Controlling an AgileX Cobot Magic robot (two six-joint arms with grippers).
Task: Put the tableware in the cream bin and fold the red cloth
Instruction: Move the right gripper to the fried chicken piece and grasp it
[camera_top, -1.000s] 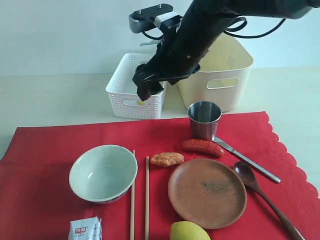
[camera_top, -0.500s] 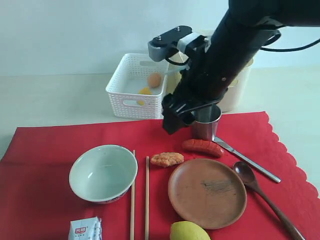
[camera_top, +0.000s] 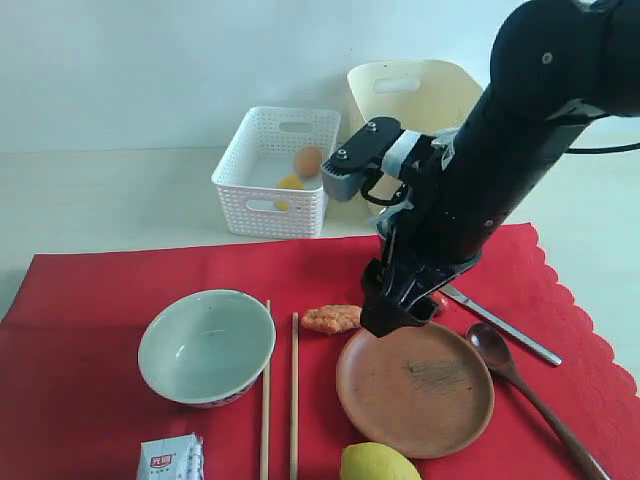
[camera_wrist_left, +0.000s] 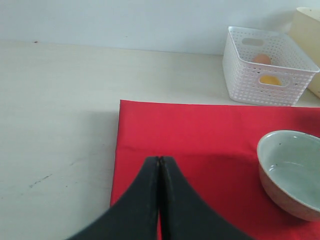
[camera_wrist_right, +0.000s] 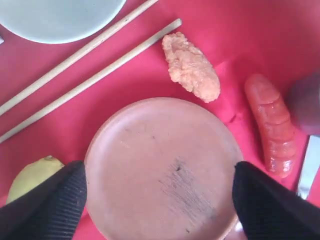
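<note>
Right gripper (camera_wrist_right: 160, 187): jaws spread wide, well above the round brown plate's far rim; nothing gripped.
Left gripper (camera_wrist_left: 160, 167): jaws pressed together, empty, above the red cloth's near-left corner.
Red cloth (camera_top: 90, 330): spread flat on the table (camera_top: 110, 195), scalloped edge on the right.
Pale green bowl (camera_top: 206, 345): upright on the cloth, left of the plate.
Wooden chopsticks (camera_top: 280, 390): parallel, between bowl and plate.
Dark wooden spoon (camera_top: 520, 385): just right of the plate.
Metal knife (camera_top: 505, 325): beyond the spoon, partly under the arm.
Cream bin (camera_top: 420, 90): at the back, off the cloth, beside the white lattice basket (camera_top: 275, 175).
Food: sausage (camera_wrist_right: 272, 125) and battered piece (camera_top: 332, 318) by the plate's far rim; lemon (camera_top: 378, 463) at its near rim; egg (camera_top: 308, 160) in the basket.
</note>
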